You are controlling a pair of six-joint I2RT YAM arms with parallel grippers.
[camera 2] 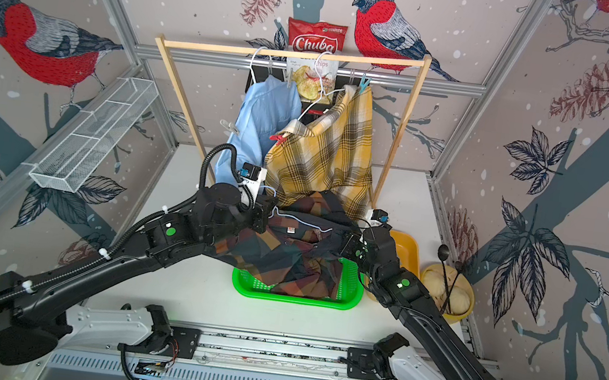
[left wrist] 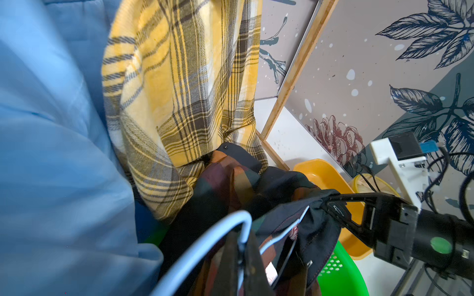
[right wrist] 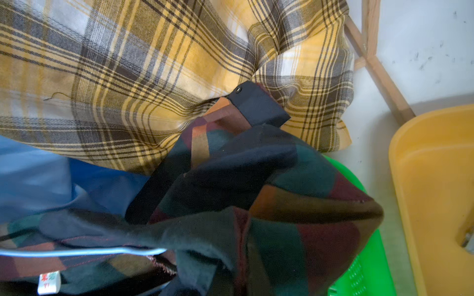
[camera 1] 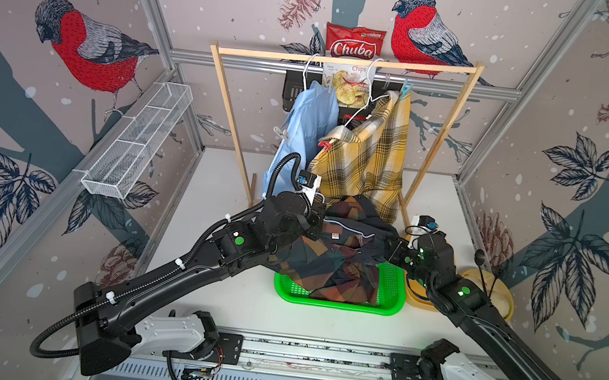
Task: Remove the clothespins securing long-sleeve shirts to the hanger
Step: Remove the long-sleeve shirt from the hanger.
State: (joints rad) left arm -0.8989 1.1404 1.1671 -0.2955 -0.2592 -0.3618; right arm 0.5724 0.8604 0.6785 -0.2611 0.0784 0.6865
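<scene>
A dark green-and-rust plaid shirt (camera 1: 332,266) on a white wire hanger (left wrist: 205,246) hangs between my arms over the green basket (camera 1: 340,303). My left gripper (left wrist: 241,256) is shut on the hanger's wire. My right gripper (left wrist: 331,205) is shut on the shirt's dark shoulder cloth. On the rack hang a light blue shirt (camera 1: 303,127) and a mustard plaid shirt (camera 1: 367,155). A red clothespin (camera 1: 324,145) grips the plaid collar, and a light blue clothespin (camera 1: 406,88) sits at its top. A clear clothespin (camera 1: 279,132) is on the blue shirt's edge.
The wooden rack (camera 1: 347,62) stands at the back with a chip bag (camera 1: 354,42) behind it. A yellow tray (camera 2: 403,248) and a yellow bowl (camera 2: 453,290) with black spoons lie right of the basket. A white wire shelf (camera 1: 142,137) hangs on the left wall.
</scene>
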